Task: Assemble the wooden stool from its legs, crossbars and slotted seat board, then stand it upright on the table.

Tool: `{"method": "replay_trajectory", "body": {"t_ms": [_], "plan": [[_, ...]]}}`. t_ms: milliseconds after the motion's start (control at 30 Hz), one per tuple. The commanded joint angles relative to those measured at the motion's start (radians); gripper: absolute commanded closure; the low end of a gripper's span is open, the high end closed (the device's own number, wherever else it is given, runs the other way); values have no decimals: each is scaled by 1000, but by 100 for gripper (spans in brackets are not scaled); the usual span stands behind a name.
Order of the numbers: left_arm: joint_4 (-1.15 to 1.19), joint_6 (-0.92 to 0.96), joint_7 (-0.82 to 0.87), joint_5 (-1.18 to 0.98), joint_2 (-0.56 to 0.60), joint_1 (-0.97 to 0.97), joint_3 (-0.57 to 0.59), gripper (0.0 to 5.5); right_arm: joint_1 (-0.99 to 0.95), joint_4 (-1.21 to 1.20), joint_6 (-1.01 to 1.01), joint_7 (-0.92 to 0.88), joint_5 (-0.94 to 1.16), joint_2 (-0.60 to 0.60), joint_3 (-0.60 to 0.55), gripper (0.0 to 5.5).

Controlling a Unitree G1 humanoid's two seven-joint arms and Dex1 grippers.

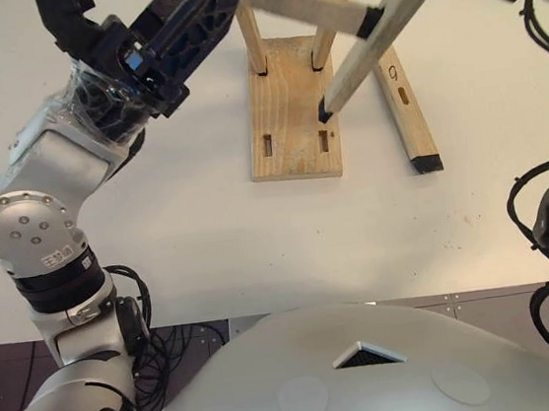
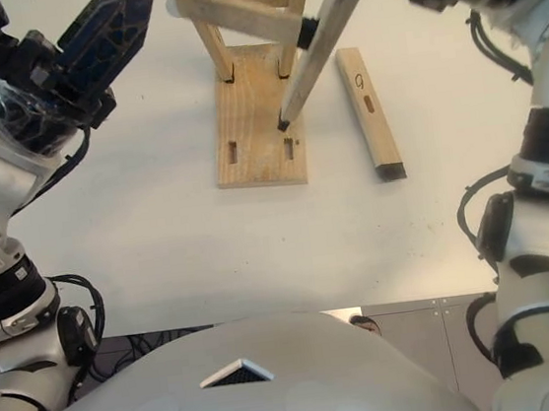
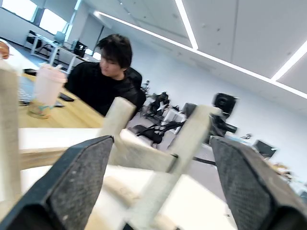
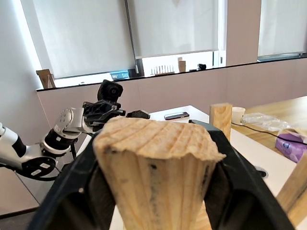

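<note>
Two legs [image 1: 253, 41] and a crossbar [image 1: 303, 2] stand in the seat board [image 1: 289, 115]. The right gripper [image 4: 154, 160] squeezes a third leg [image 1: 384, 32] near a slot, and the left gripper [image 3: 160, 179] has its fingers apart. A fourth leg [image 1: 411, 115] lies loose.

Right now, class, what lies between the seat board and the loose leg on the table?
A bare strip of table; the tilted leg slants above it to the seat board. Both eye views show it.

The white desk [image 1: 208, 233] carried the slotted seat board [image 1: 293, 154], lying flat, and one loose leg [image 1: 411, 115] lay just to the right of it.
</note>
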Motion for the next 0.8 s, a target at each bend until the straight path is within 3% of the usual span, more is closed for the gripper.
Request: {"method": "replay_trajectory", "body": {"t_ms": [33,100,300,800], "plan": [[48,-7,0,55,5,-15,-5,244,46,-20,-56,26,-45,24,31,344],[83,-23,12,95,-7,-25,-4,268,65,-28,-69,16,-52,50,46,344],[266,-86,164,246,-71,-77,40,273,131,-47,-124,7,-101,87,83,344],[337,-95,196,349,-113,-116,97,273,140,-82,-101,80,-98,-8,112,344]]}}
